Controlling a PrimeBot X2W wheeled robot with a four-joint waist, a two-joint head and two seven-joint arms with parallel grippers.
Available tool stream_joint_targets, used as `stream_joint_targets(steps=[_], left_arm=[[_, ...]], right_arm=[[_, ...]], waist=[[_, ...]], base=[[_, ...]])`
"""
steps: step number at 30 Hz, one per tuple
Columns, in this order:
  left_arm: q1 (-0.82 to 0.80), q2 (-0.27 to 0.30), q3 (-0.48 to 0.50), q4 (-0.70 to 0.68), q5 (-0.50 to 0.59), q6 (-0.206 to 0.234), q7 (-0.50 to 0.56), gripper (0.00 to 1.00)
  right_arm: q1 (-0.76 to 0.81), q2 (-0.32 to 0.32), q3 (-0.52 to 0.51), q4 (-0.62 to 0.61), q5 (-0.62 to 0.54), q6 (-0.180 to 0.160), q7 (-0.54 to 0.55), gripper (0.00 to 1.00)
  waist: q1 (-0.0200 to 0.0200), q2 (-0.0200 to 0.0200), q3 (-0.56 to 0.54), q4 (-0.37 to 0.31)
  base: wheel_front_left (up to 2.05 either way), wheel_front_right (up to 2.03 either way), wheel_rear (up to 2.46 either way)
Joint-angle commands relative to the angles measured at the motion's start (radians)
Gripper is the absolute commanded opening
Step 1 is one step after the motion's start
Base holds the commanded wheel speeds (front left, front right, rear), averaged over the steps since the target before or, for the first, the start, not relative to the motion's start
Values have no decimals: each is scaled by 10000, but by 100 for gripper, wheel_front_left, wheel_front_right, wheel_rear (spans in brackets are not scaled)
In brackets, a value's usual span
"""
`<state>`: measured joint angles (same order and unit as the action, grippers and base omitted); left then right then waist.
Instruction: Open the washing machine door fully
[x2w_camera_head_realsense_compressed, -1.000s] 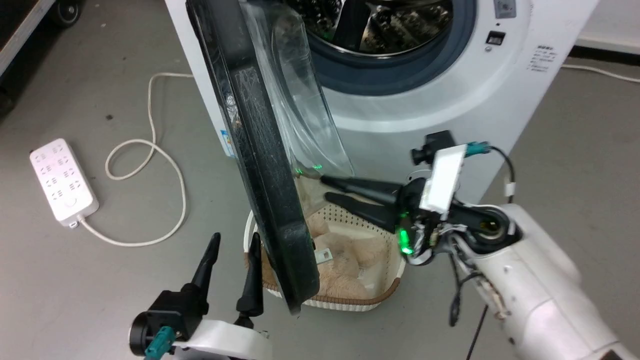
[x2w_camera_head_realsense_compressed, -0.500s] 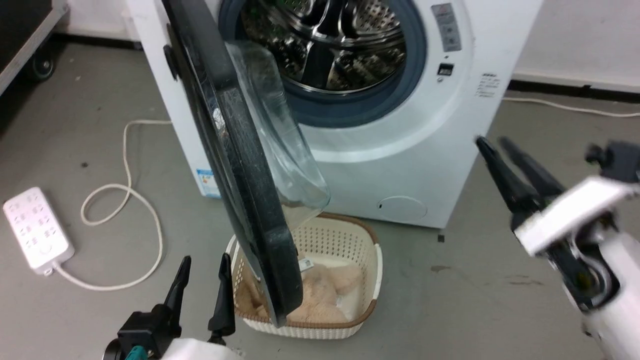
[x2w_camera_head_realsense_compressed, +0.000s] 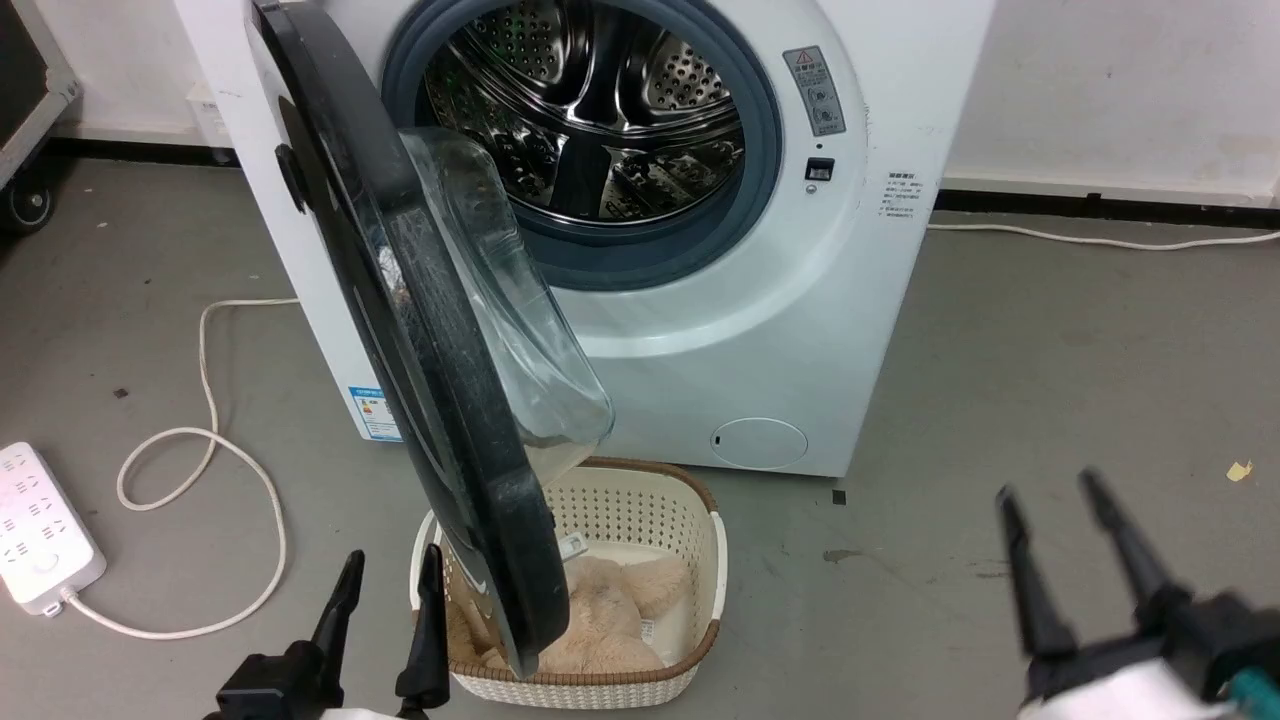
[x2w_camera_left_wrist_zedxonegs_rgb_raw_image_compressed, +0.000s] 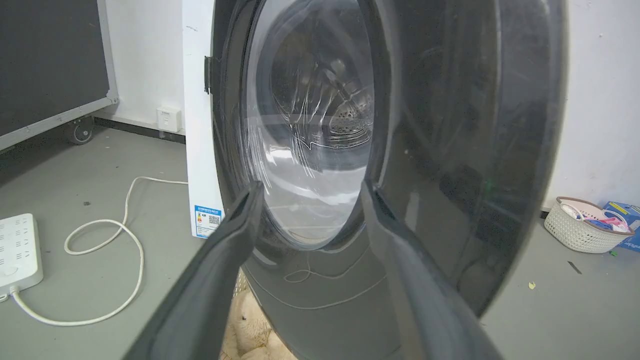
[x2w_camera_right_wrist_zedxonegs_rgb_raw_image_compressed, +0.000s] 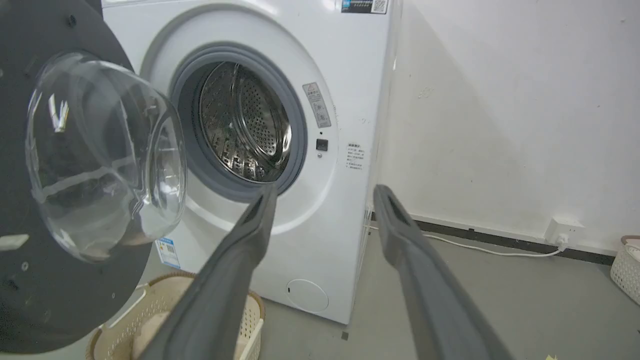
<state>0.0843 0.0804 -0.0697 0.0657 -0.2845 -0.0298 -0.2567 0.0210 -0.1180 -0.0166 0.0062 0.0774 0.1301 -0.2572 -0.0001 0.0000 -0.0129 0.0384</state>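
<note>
At the left front of the washing machine (x2w_camera_head_realsense_compressed: 800, 330), the left hand (x2w_camera_head_realsense_compressed: 392, 553) sits low, fingers spread wide, holding nothing, just beside the door's outer face. The washing machine door (x2w_camera_head_realsense_compressed: 470, 480) stands swung out from the machine's front, hinged at its left edge, near edge-on in head view. It is a glossy black round ring, scuffed, with a clear glass bowl (x2w_camera_head_realsense_compressed: 500, 330) bulging toward the steel drum (x2w_camera_head_realsense_compressed: 590, 130). Its lower edge hangs over a cream basket (x2w_camera_head_realsense_compressed: 650, 500) on the floor at the machine's foot. At the machine's right front, the right hand (x2w_camera_head_realsense_compressed: 1046, 485) has its fingers wide apart, empty.
</note>
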Motion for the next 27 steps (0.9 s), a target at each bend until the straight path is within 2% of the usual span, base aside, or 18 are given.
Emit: stream_joint_targets(steps=[1,3,9,10,11,12,18,22,27], left_arm=[[79,62,-8,27,3,-30,-49,100],[7,90,-71,118,63,-4,-41,100],[-59,111,-84,150,180,147,-43,100],[-87,133,-91,183,261,240,-43,38],[-87,133,-91,183,261,240,-43,38],[-130,151,-112,183,276,249,-43,0],[-347,105,174,-426,75,368,-47,0],[-751,86,716,-1993,157,684,-49,0],[-1606,177,871,-4052,276,791,31,0]], right_arm=[[103,28,-29,-69,-14,6,-34,100],[826,495,-4,-418,-480,6,-39,100],[1181,665,-97,-660,-184,6,-42,100],[1167,671,-70,-669,53,6,-43,100],[1167,671,-70,-669,53,6,-43,100],[1116,673,-77,-651,236,6,-43,100],[1004,675,-318,-561,426,6,-44,100],[990,676,-564,-451,579,6,-44,100],[925,677,-574,-357,623,6,-45,100]], waist=[[1,0,1,4],[1,0,1,29],[1,0,73,1],[1,0,105,14],[1,0,105,14],[1,0,129,33],[1,0,138,93],[1,0,25,181],[1,0,-42,248]], base=[[0,0,0],[0,0,0],[0,0,0],[0,0,0],[0,0,0],[0,0,0],[0,0,0],[0,0,0],[0,0,0]])
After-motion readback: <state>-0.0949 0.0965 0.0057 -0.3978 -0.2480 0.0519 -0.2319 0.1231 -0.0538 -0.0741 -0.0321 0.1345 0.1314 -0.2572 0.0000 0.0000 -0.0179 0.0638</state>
